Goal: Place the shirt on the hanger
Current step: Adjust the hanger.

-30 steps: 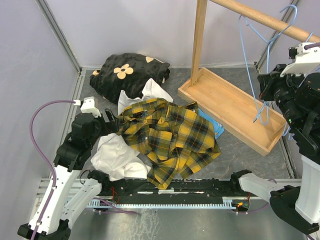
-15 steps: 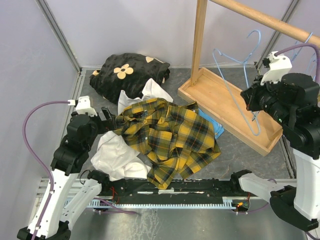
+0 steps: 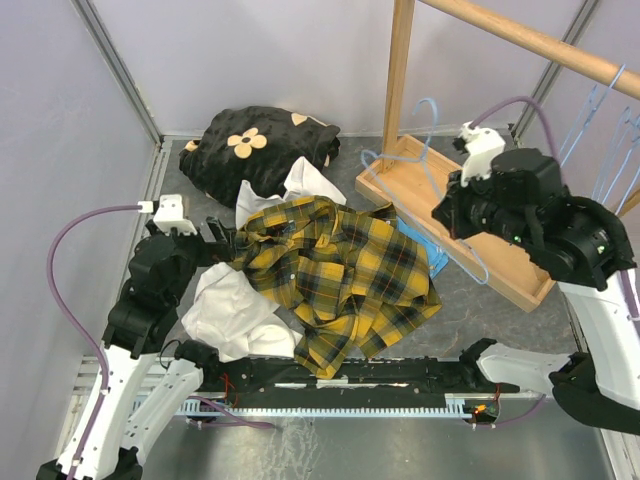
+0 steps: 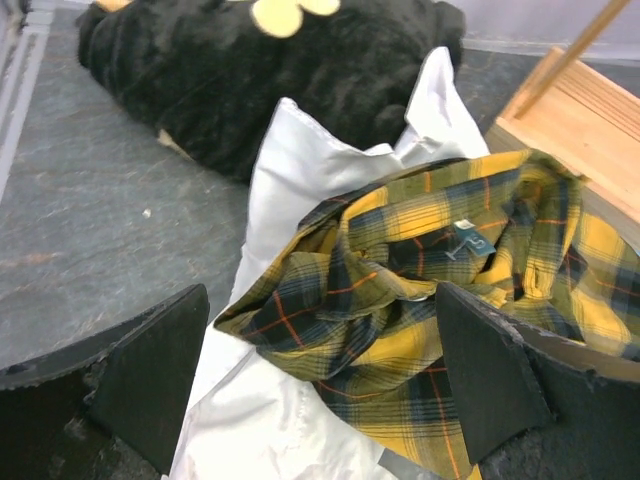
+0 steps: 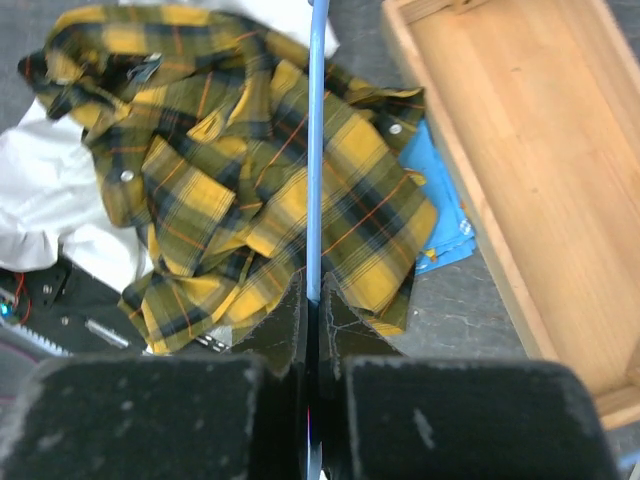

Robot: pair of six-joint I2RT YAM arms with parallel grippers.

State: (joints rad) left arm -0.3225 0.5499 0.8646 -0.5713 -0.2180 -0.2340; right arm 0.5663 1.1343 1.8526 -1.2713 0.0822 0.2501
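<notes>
right gripper (image 5: pixel 313 300) tight on hanger (image 5: pixel 314 150); left gripper (image 4: pixel 320 375) spread wide by shirt (image 4: pixel 380 290)

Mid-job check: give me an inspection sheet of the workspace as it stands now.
Surface: grey table, partly covered by clothes.
Job's things: plaid shirt crumpled in a heap at centre; pale-blue wire hanger off the rail, in the right gripper.
Clutter: white garment under the shirt; black flowered cloth behind; blue item under the shirt's right edge.
Grippers: left gripper open at the shirt's collar; right gripper shut on the hanger.
Cables: left purple cable and right purple cable loop from the wrists.
Surroundings: wooden tray base; wooden rail with spare hangers; plain walls.
</notes>
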